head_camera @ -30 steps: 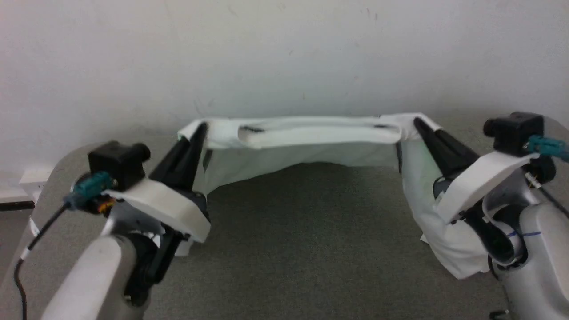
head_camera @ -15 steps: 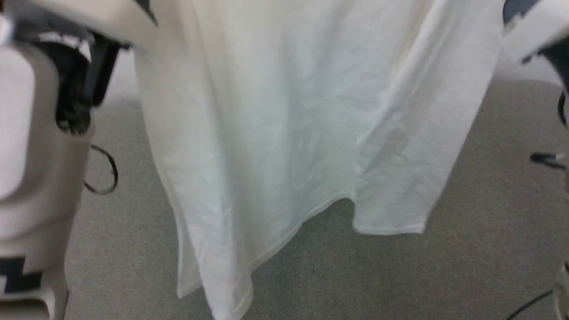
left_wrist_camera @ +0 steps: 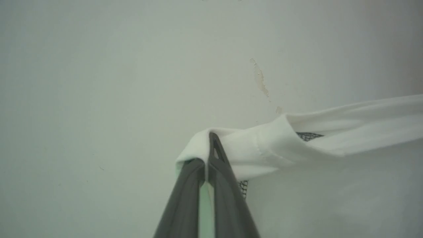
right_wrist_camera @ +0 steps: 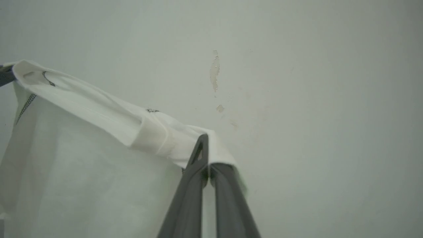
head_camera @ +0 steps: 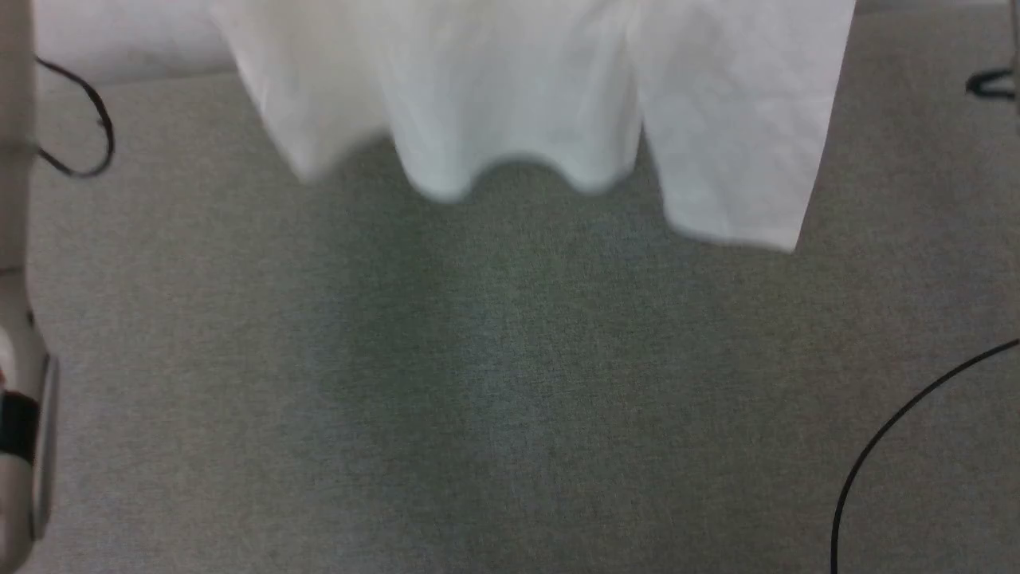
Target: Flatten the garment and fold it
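Note:
The white garment (head_camera: 518,88) hangs in the air, its lower hem and one sleeve end dangling above the grey felt table (head_camera: 478,383) in the head view. My left gripper (left_wrist_camera: 209,155) is shut on one upper corner of the garment (left_wrist_camera: 264,148), fabric folded over its tips. The right gripper (right_wrist_camera: 207,158) is shut on the other upper corner of the garment (right_wrist_camera: 99,138). The cloth stretches between the two, with speckled dark stitching showing at the seams. Both grippers point toward a pale wall.
A pale wall (left_wrist_camera: 132,66) with a chipped paint spot (right_wrist_camera: 214,71) stands behind the cloth. A black cable (head_camera: 884,446) curves over the table at lower right, another cable loop (head_camera: 80,119) lies at upper left. A pale part of the robot's arm (head_camera: 20,319) runs along the left edge.
The garment has been lifted high off the table and now hangs with its hem in the air. The head camera has tilted down toward the table, so both grippers have left its picture.

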